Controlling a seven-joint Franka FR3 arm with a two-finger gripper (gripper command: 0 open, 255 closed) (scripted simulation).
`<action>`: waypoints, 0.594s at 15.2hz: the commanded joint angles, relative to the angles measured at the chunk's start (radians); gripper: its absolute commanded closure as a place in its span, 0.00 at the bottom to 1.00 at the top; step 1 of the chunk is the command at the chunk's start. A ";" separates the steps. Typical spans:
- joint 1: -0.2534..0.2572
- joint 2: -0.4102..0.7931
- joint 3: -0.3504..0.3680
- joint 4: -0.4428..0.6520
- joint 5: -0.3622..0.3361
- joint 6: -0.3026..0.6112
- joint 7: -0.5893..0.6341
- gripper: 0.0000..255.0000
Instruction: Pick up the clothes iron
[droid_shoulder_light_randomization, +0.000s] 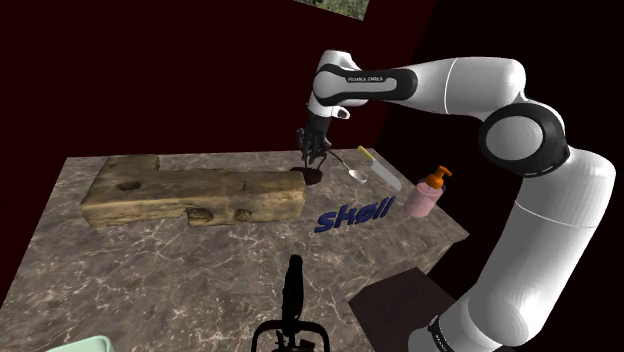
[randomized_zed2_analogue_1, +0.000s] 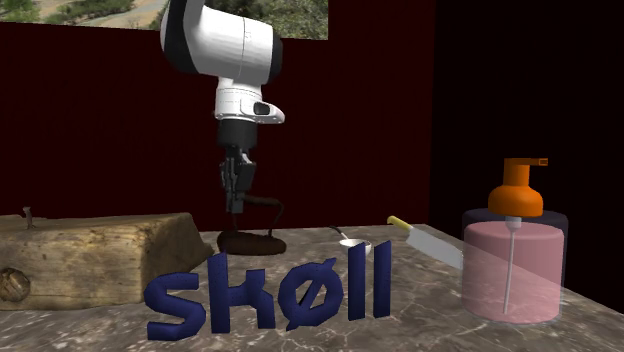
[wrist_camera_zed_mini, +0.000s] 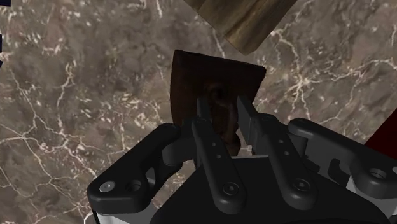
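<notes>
The gripper (wrist_camera_zed_mini: 224, 109) comes straight down over the clothes iron (wrist_camera_zed_mini: 191, 73) so its fingers straddle the handle, the only graspable part; they are drawn to a narrow gap and seem to clasp it. The iron is dark brown, flat-soled, arch-handled; it sits on the table (droid_shoulder_light_randomization: 200, 270) at the shoulder view's centre, beside a wooden block (droid_shoulder_light_randomization: 190, 195).
</notes>
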 joint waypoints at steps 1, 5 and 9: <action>-0.001 -0.011 0.000 0.013 0.001 -0.024 0.001 1.00; 0.000 -0.018 0.001 0.056 0.002 -0.074 0.003 1.00; 0.000 -0.023 0.001 0.104 0.002 -0.126 0.006 1.00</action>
